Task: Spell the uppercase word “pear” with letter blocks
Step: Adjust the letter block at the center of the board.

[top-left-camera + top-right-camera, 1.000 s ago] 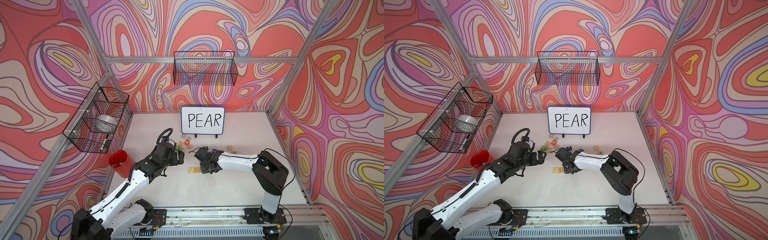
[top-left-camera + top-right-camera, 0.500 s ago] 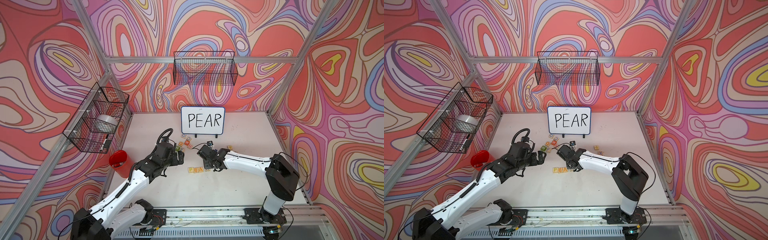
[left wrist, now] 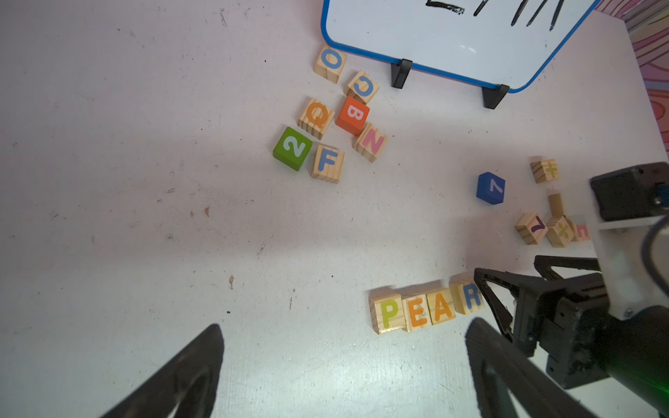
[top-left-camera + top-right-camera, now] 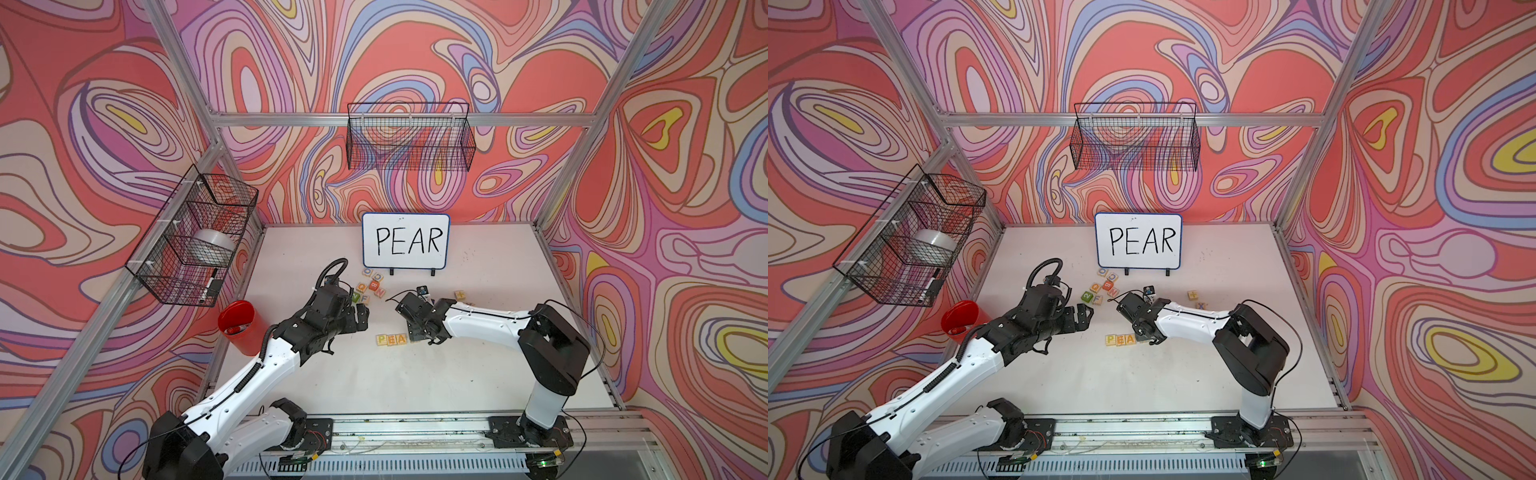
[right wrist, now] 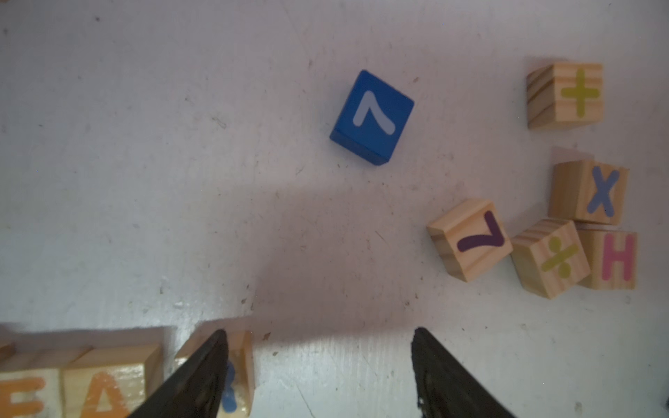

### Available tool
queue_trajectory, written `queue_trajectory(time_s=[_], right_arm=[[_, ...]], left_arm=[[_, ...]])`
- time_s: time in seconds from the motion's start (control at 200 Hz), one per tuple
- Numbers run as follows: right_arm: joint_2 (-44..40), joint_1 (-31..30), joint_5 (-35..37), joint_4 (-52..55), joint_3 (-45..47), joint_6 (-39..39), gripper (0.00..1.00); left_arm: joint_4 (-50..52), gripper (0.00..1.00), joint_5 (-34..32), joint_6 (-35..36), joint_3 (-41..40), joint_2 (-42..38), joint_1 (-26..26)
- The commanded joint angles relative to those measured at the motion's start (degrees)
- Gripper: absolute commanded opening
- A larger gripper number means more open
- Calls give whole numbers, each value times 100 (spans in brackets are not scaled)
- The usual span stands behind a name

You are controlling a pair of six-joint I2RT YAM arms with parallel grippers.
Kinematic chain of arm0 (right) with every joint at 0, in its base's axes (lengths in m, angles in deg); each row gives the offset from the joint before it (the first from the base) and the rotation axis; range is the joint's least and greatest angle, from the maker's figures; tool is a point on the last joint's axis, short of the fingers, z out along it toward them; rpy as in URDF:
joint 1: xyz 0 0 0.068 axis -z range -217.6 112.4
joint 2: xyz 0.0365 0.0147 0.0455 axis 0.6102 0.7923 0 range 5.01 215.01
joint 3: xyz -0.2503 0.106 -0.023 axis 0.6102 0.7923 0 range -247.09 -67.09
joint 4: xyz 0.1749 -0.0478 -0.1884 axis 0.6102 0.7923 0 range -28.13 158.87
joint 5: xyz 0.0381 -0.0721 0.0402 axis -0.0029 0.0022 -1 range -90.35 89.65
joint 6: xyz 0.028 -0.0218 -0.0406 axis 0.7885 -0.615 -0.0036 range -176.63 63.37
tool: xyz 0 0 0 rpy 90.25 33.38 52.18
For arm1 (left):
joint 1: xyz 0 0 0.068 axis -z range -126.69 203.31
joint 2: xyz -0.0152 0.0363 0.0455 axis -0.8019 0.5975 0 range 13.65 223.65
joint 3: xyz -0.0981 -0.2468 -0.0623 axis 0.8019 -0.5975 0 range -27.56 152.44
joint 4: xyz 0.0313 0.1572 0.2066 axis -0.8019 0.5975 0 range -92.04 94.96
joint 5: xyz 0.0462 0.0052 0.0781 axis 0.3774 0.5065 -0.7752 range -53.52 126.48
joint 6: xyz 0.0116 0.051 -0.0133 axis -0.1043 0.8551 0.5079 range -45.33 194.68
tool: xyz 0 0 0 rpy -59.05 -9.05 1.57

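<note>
In both top views a wire basket [image 4: 191, 249] on the left wall holds a white bowl & a marker [image 4: 209, 286]; a 2nd wire basket [image 4: 409, 137] hangs on the back wall; a red cup [image 4: 239, 328] at the left edge of the table [image 4: 374, 386] has a small red item [image 4: 233, 331] in it. The letter blocks [image 4: 392, 340] lie in a row mid-table, right gripper [image 4: 417, 334] over the row's right end, left gripper [image 4: 360, 319] hovering apart from them. Left wrist view: row reads PEAR, blocks side by side, R block [image 3: 468, 297] slightly askew w/ one right-gripper finger [image 3: 487, 293] against or just beside it, can't tell which; left gripper's own fingers are spread wide, nothing btwn. Right wrist view: right gripper's jaws stand apart, gripping nothing; R block sits at one finger [image 5: 202, 376], partly hidden behind it, other finger well clear
</note>
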Motion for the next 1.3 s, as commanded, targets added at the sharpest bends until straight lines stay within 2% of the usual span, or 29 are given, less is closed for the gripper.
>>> queue_trajectory(time_s=[0.0,0.531,0.887,1.297], right_arm=[[62,36,-3,17,101,-57,82],[-439,117,203,63,293,3,84],[-509,149,-230,-80,656,227,84],[-193,153,-432,-457,477,-35,84]], left_arm=[[108,100,6,-75,-28,25,-33],[94,100,1,-30,68,111,-29],[81,100,-17,-22,68,160,-33],[55,100,-8,-38,25,261,-27]])
